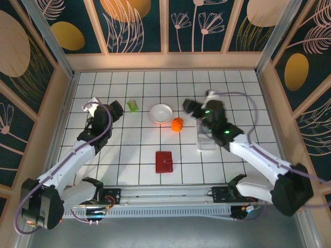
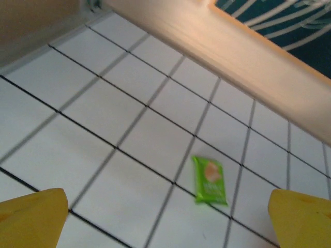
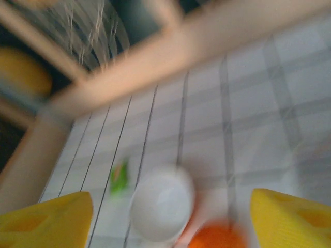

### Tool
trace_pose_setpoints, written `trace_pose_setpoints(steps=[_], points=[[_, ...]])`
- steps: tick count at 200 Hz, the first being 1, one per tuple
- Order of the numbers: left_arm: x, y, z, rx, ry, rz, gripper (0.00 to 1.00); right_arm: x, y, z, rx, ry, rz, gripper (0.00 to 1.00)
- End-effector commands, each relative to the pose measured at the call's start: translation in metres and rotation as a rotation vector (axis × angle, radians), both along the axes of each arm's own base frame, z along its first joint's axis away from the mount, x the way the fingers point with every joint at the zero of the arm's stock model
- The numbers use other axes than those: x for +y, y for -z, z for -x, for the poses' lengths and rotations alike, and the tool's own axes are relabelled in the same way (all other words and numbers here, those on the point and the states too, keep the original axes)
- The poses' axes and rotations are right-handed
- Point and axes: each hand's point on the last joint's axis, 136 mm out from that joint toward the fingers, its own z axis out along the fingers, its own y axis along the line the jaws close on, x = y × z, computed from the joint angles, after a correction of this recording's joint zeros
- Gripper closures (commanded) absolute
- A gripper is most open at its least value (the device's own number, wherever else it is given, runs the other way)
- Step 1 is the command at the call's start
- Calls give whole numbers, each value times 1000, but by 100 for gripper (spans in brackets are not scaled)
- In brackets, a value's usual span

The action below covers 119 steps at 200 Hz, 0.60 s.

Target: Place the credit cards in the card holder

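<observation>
The dark red card holder (image 1: 164,161) lies shut on the tiled table, near the front middle. The credit cards (image 1: 206,141) show as a pale row in a clear tray, partly hidden under my right arm. My left gripper (image 1: 116,108) hovers at the back left, far from both; its yellow fingertips (image 2: 32,217) stand wide apart, open (image 2: 168,222) over bare tiles. My right gripper (image 1: 187,107) is raised beyond the tray, pointing left. Its blurred wrist view shows it open (image 3: 170,222), with nothing between the fingertips (image 3: 46,222).
A green packet (image 1: 133,106) (image 2: 210,181) lies at the back left of centre. A white bowl (image 1: 161,113) (image 3: 161,209) and an orange object (image 1: 177,124) (image 3: 217,237) sit in the middle. Wooden walls (image 1: 165,61) ring the table.
</observation>
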Motion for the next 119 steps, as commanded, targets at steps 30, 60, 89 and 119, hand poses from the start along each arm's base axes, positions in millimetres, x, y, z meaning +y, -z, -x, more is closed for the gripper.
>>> trace_pose_setpoints(steps=[30,60,89,119], points=[[78,-5,1,-199,-208,-238,1,-147,-17,-1,-385,342,319,9],[97,16,17,-159,-221,-395,1,-177,45,-5,-297,322,331,9],[115,41,23,-103,-244,-421,1,-167,106,-8,-192,221,364,11],[111,53,8,-99,-160,-421,1,-172,105,-4,-259,269,373,9]])
